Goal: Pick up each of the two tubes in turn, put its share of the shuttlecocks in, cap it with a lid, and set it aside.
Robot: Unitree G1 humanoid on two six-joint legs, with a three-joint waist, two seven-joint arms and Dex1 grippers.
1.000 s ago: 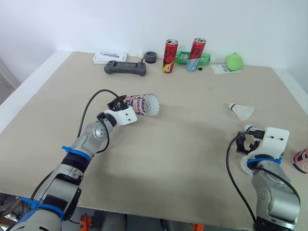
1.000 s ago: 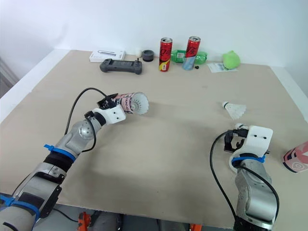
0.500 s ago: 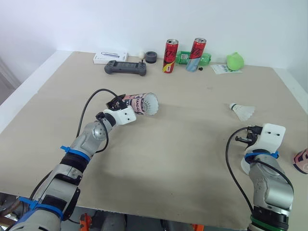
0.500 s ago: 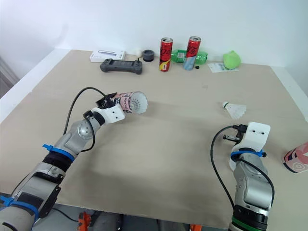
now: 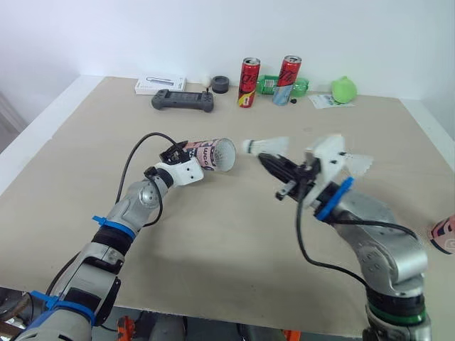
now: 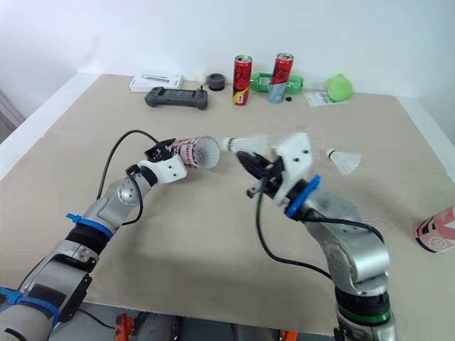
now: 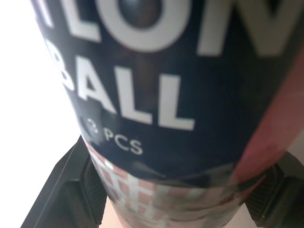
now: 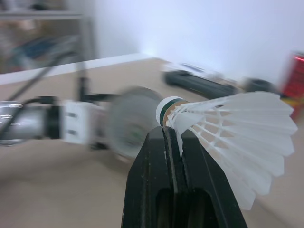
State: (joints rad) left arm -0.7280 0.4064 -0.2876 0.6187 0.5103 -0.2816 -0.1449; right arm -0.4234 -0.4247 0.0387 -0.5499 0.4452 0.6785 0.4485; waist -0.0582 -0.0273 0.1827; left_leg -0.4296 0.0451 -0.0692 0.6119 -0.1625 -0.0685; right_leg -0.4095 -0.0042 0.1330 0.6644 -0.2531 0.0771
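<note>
While pinched in right hand (image 8: 172, 137), white-feathered shuttlecock (image 8: 223, 124) near pink tube (image 5: 210, 154) gripped by left hand (image 5: 177, 153).

On my feed both arms are silver-grey shells: the left arm (image 5: 131, 206) at lower left, the right arm (image 5: 380, 245) at lower right. Each carries blue bands (image 5: 106, 224), a looping black cable (image 5: 136, 151), a white wrist block (image 5: 186, 170) and black fingers (image 8: 152, 190). A green ring (image 6: 362, 313) circles the right one near the bottom edge.

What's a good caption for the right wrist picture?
Right tool pinching a white shuttlecock, cork pointed at the open tube.
</note>
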